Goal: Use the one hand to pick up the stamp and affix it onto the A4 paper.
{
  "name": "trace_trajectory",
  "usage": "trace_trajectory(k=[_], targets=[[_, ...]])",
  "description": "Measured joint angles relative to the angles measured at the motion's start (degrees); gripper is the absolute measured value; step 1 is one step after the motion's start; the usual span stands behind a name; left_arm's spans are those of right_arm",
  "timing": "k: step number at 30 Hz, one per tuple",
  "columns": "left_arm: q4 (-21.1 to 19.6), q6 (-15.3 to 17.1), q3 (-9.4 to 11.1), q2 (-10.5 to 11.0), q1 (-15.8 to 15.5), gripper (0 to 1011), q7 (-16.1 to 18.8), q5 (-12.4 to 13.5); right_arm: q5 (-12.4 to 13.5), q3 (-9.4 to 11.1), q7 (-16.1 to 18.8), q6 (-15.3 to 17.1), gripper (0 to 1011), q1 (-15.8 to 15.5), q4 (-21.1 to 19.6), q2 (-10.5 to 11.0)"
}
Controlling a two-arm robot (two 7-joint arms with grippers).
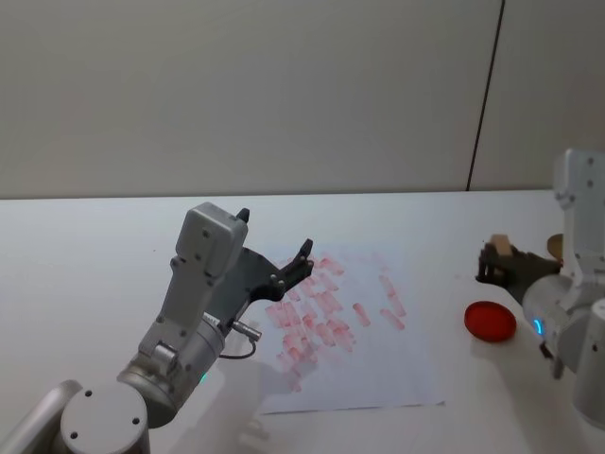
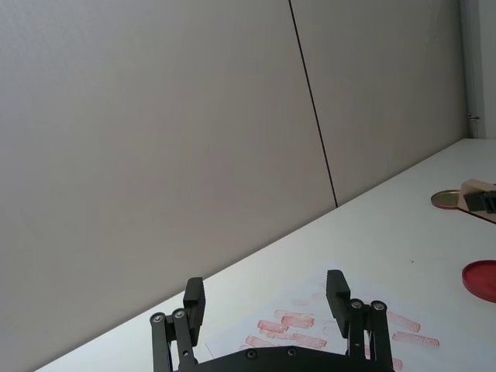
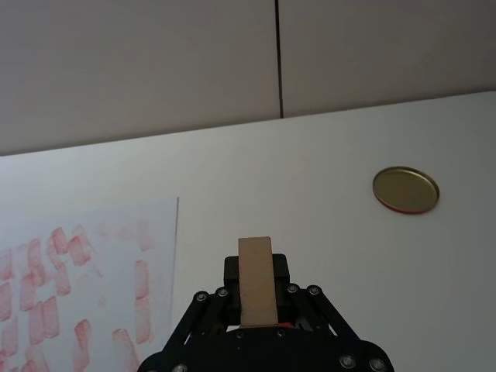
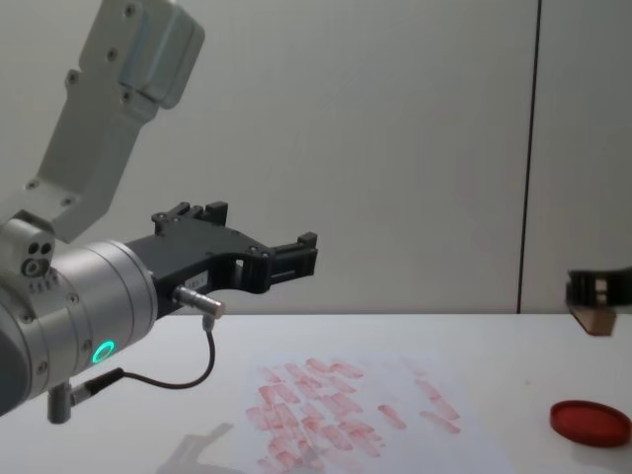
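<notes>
The stamp, a small tan wooden block, stands upright between the black fingers of my right gripper, which is shut on it. In the head view that gripper and the stamp hover just behind the red ink pad, to the right of the A4 paper. The chest view shows the stamp held well above the table. The paper carries many red-pink prints. My left gripper hangs open and raised over the paper's left part, holding nothing.
A round gold lid lies on the white table beyond the right gripper. The red ink pad lies flat at the table's right. A grey wall stands behind the table. The left arm's body bulks large at the left.
</notes>
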Motion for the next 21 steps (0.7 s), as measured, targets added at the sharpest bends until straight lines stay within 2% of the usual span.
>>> trace_trajectory(k=[9, 21], targets=[[0.0, 0.0, 0.0, 0.0, 0.0, 993, 0.0, 0.0, 0.6, 0.9, 0.1, 0.4, 219, -0.5, 1.6, 0.4], [0.0, 0.0, 0.0, 0.0, 0.0, 993, 0.0, 0.0, 1.1, 1.4, 2.3, 0.8, 220, 0.1, 5.1, 0.4]])
